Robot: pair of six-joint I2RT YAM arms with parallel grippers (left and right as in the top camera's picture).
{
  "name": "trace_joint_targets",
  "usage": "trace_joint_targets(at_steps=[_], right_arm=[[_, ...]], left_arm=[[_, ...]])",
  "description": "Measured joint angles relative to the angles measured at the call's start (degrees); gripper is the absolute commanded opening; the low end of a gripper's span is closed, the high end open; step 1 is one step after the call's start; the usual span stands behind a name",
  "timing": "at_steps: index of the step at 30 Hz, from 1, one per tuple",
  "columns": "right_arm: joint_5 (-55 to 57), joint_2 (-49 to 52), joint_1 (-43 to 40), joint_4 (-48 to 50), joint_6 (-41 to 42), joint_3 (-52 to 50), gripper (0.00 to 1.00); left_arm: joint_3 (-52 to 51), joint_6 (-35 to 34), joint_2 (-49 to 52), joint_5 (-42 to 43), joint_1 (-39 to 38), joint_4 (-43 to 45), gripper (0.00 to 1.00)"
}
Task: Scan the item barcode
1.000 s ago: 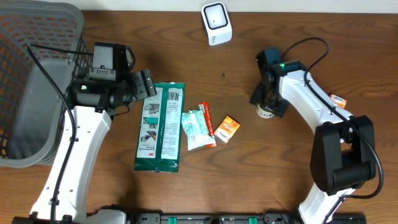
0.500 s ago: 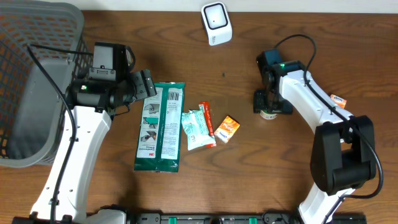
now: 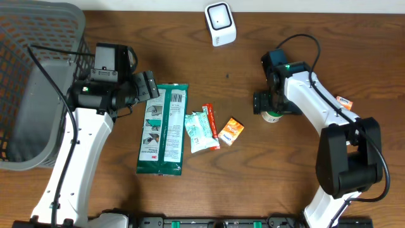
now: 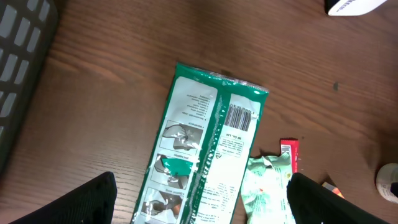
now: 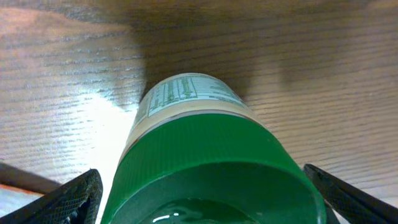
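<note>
Right gripper (image 3: 273, 105): jaws found released, spread wide to either side of the bottle (image 5: 205, 155); a second ago they were seen turned at an angle and drawn in about it, and half a second ago squared up but narrower; the hold is judged to have just been let go.

The bottle is left standing upright on the table (image 3: 266, 183), right of centre, below and to the right of the scanner (image 3: 219, 24) and well apart from it; its place is little altered across the three overhead views. Whether the bottle has been let go after a pass, or for a fresh grasp, cannot be told; no scan can be confirmed.

Bottle: small and round; green cap (image 5: 211, 174) with a glossy top; pale band beneath; white label (image 5: 183, 93) in fine print; no barcode is made out on the face shown.

Left gripper (image 3: 149, 85): jaws apart, nothing held; hung over the top end of the green packet (image 4: 205, 143); unmoved over the second.
</note>
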Motion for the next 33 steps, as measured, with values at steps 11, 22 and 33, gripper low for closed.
trace_joint_targets(at_steps=[11, 22, 33], right_arm=[[-8.0, 0.0, -3.6, 2.0, 7.0, 0.0, 0.79], [-9.7, 0.0, -3.8, 4.5, 8.6, -1.2, 0.75], [-9.9, 0.0, -3.8, 3.8, 8.5, -1.5, 0.70]], left_arm=[[0.0, 0.0, 0.0, 0.0, 0.0, 0.0, 0.88], [0.0, 0.0, 0.0, 0.0, 0.0, 0.0, 0.88], [0.0, 0.0, 0.0, 0.0, 0.0, 0.0, 0.88]])
